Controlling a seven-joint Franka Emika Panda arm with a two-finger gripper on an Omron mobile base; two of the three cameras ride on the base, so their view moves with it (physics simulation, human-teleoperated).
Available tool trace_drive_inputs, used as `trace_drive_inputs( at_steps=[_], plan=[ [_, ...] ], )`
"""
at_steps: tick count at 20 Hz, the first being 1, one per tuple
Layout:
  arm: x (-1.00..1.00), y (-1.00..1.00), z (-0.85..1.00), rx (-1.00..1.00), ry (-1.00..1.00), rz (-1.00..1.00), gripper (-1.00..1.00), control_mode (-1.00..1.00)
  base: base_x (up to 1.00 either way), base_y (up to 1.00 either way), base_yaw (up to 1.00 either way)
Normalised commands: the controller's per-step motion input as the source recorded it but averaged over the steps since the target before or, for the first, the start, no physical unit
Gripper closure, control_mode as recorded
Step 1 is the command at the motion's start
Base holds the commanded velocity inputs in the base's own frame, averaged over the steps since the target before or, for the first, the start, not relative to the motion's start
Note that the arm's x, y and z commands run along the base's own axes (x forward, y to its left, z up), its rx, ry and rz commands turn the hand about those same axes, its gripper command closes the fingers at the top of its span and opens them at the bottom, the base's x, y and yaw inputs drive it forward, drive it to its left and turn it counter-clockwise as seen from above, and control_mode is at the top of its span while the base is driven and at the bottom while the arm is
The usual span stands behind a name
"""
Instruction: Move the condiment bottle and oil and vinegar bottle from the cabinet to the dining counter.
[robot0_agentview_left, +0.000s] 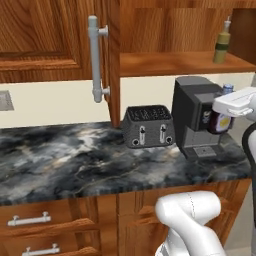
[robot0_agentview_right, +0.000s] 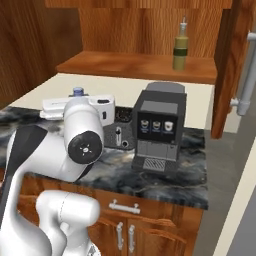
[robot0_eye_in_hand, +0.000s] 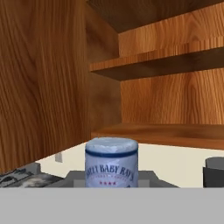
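Condiment bottle sits clenched in the claw, upright, blue cap on top and long axis vertical. It hangs in the air in front of the coffee machine, above the right end of the kitchen bench, already out of the cabinet. In the hand view the cap and label sit dead centre just past the claw, so the bottle lies straight ahead between the jaws, no tilt visible. Oil and vinegar bottle stands upright on the cabinet shelf, near its right end, up and beyond the claw, well apart from it. Toaster sits on the bench left of the coffee machine. Judgement: carry phase; next move means turning away from the cabinet with the bottle kept vertical.
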Motion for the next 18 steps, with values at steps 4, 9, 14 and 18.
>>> trace_drive_inputs(
  at_steps=[4, 9, 14, 18],
  plan=[
    [0.0, 0.0, 0.0, 0.0, 0.0, 0.0, 1.0, 1.0, -0.49, 0.25, 0.27],
    [0.0, 0.0, 0.0, 0.0, 0.0, 0.0, 1.0, 1.0, -0.61, 0.26, 0.33],
    [0.0, 0.0, 0.0, 0.0, 0.0, 0.0, 1.0, 1.0, -0.63, 0.3, 0.39],
    [0.0, 0.0, 0.0, 0.0, 0.0, 0.0, 1.0, 1.0, -0.48, 0.39, 0.47]
  ],
)
